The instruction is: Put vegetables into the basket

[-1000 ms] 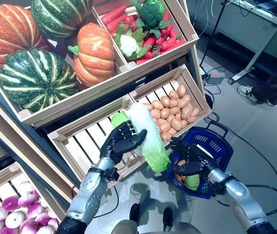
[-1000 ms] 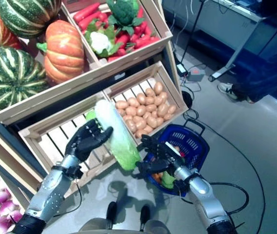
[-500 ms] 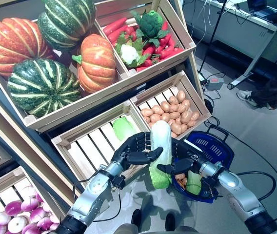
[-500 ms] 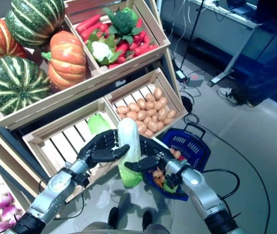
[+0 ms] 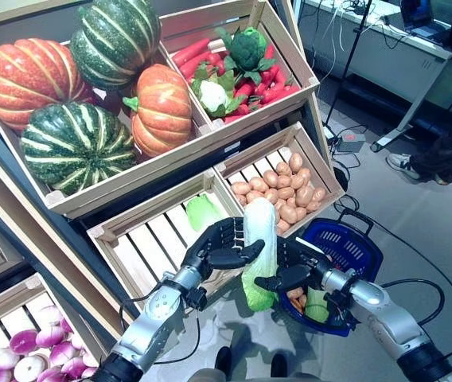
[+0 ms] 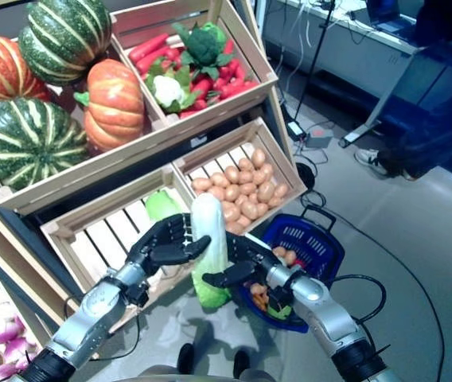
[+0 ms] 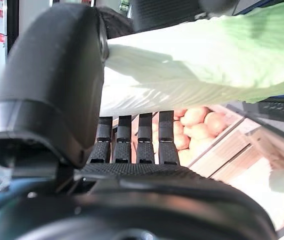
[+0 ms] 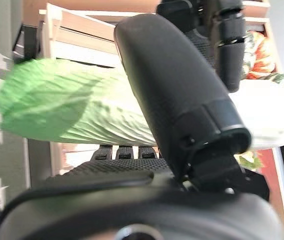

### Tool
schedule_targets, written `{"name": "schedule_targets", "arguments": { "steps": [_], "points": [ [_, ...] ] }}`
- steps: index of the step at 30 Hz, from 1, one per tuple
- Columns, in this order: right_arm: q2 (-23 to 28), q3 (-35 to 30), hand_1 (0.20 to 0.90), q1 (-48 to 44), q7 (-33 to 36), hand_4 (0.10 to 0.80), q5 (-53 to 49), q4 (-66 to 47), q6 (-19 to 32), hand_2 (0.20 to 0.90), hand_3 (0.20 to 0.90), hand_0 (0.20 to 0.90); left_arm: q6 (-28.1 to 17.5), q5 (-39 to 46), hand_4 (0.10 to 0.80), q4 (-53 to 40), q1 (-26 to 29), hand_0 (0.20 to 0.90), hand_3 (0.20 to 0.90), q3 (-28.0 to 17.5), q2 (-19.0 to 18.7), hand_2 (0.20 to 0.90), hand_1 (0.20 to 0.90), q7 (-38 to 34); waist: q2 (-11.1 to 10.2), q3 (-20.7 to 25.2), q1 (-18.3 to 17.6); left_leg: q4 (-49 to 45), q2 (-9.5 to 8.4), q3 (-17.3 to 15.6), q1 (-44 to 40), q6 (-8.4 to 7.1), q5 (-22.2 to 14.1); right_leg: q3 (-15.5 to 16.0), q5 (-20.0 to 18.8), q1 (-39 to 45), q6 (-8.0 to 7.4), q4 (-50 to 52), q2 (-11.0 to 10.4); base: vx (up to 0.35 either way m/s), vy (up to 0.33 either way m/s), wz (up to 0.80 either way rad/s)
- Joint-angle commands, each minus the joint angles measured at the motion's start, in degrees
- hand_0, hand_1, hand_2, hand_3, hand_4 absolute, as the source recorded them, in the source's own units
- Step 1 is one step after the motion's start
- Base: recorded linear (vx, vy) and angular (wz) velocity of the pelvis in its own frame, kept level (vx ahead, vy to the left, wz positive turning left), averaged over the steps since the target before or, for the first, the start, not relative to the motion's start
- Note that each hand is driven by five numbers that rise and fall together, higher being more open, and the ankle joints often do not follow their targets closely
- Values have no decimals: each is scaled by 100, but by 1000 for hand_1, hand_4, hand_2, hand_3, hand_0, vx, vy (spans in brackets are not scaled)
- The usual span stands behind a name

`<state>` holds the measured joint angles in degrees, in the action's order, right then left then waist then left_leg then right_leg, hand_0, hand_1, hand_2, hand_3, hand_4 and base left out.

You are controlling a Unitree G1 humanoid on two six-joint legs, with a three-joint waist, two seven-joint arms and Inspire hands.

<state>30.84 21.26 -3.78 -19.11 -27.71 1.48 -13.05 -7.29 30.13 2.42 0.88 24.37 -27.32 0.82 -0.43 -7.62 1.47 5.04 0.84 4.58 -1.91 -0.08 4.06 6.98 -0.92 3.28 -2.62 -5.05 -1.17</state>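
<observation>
A long napa cabbage (image 5: 260,239), white at its upper end and leafy green at its lower end, stands almost upright in the air in front of the lower crates. My left hand (image 5: 210,251) grips it from the left, thumb across its front. My right hand (image 5: 299,269) cups it, still open, from the right. Both wrist views show a thumb over the cabbage (image 7: 192,65) (image 8: 67,107) and fingers behind it. The blue basket (image 5: 367,239) sits on the floor just right of and below the cabbage. It holds a green vegetable (image 5: 316,302) and some orange pieces (image 5: 295,296).
Behind the cabbage, a slatted crate (image 5: 142,239) holds another green cabbage (image 5: 202,211), and a potato crate (image 5: 286,187) stands beside it. Above are pumpkins (image 5: 158,107) and a crate of carrots, broccoli and cauliflower (image 5: 242,56). Purple onions (image 5: 19,358) lie lower left. A person's shoe (image 5: 401,163) is at the right.
A second ago only my left hand held the tilted cabbage. My right hand moved in, still open, to cup it, and the cabbage turned upright and moved right.
</observation>
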Motion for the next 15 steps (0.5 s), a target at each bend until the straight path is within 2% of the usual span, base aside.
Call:
{"name": "schedule_targets", "arguments": {
  "steps": [1,10,11,12,15],
  "points": [
    [-245,235,900,-16,60,800,-581,-261,13,900,900,900,-1315,347,400,-462,610,300,300,-226,268,300,300,39,-300,599,62,-4,-58,46,104,96,-163,0,-391,-79,-202,5,-468,0,0,0],
    [-431,323,900,28,129,800,-637,-66,-145,900,900,900,-1340,1051,400,-607,596,300,300,-217,443,300,300,168,-309,620,78,-4,-49,59,131,77,-147,36,-392,-93,-196,5,-476,0,0,0],
    [-455,347,514,28,165,543,-643,-58,-181,514,514,514,-1354,1052,400,-618,595,300,300,-187,467,300,300,173,-307,619,78,-4,-50,67,135,74,-143,30,-396,-98,-192,5,-475,0,0,0],
    [-491,367,300,33,200,400,-644,-35,-179,300,300,300,-1349,1036,400,-644,585,300,300,-168,503,300,300,209,-308,617,82,-4,-50,74,143,74,-142,29,-396,-103,-190,5,-475,0,0,0],
    [-534,379,300,53,227,400,-654,-32,-165,300,300,300,-1339,1105,400,-660,565,300,300,-141,525,300,300,267,-310,619,80,-4,-50,66,153,70,-140,24,-395,-107,-193,5,-472,0,0,0]
  ]
}}
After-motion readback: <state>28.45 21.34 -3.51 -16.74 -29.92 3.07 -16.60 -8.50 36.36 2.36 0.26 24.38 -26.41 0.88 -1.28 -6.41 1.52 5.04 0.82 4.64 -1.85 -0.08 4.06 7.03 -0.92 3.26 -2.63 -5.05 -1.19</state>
